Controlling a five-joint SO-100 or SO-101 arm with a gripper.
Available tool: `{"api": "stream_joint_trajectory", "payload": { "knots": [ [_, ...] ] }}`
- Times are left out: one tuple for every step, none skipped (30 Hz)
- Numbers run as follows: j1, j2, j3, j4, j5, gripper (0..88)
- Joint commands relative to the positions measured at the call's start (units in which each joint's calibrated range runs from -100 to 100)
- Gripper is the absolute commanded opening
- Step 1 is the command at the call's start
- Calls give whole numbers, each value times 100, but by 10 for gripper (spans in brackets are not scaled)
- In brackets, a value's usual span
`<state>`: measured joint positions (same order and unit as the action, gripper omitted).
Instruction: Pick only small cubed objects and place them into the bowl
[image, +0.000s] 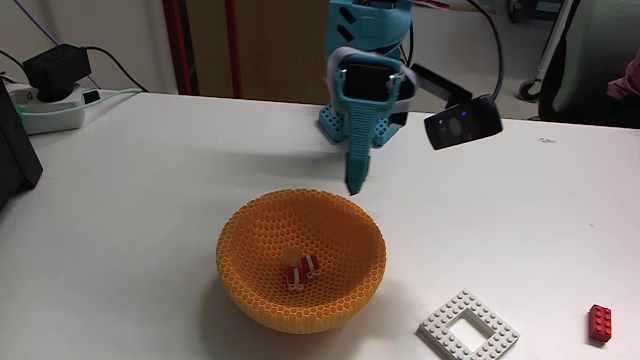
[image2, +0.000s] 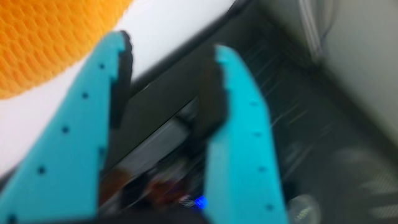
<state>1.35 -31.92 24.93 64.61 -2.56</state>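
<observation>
The orange honeycomb bowl (image: 301, 262) sits on the white surface (image: 150, 200) just below and in front of the tool (image: 354, 186) in the fixed view, and at least two red-and-white small cubed objects (image: 301, 271) lie together on its floor, touching or nearly so. A third, yellow-orange cube shows, blurred, inside the bowl just behind them; judged from this, the task looks mostly or wholly done. To the tool's lower right, well apart from it, lie the white square frame plate (image: 470, 325) and a longer red brick (image: 600, 323), neither of which belongs in the bowl. The arm (image: 368, 70) stands folded over its base with the tool pointing down, its tip hovering just behind the bowl's far rim. In the wrist view the tool (image2: 165, 81) stands parted with nothing between its fingers (image2: 118, 68), the bowl's edge to its upper left.
</observation>
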Motion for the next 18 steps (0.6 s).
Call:
{"api": "stream_joint_trajectory", "payload": {
  "knots": [
    [-657,-1192,411,393,-39,0],
    [-769,-1476,651,446,-63,0],
    [-806,-1751,911,454,-73,0],
    [-788,-1997,1191,420,-68,0],
    [-732,-2234,1508,341,-54,0],
    [-676,-2471,1845,246,-24,0],
    [-639,-2698,2173,185,0,0],
    [-629,-2916,2471,168,20,0],
    [-629,-3162,2789,133,39,0],
    [-685,-3380,3049,115,59,0],
    [-732,-3436,3193,168,54,0],
    [-750,-3465,3338,176,24,0],
    [-778,-3673,3588,133,20,0],
    [-797,-3929,3810,124,24,0],
    [-797,-4071,3993,124,29,0],
    [-732,-4156,4147,98,24,0],
    [-629,-4336,4330,55,29,0],
    [-518,-4516,4493,37,54,0]
  ]
}}
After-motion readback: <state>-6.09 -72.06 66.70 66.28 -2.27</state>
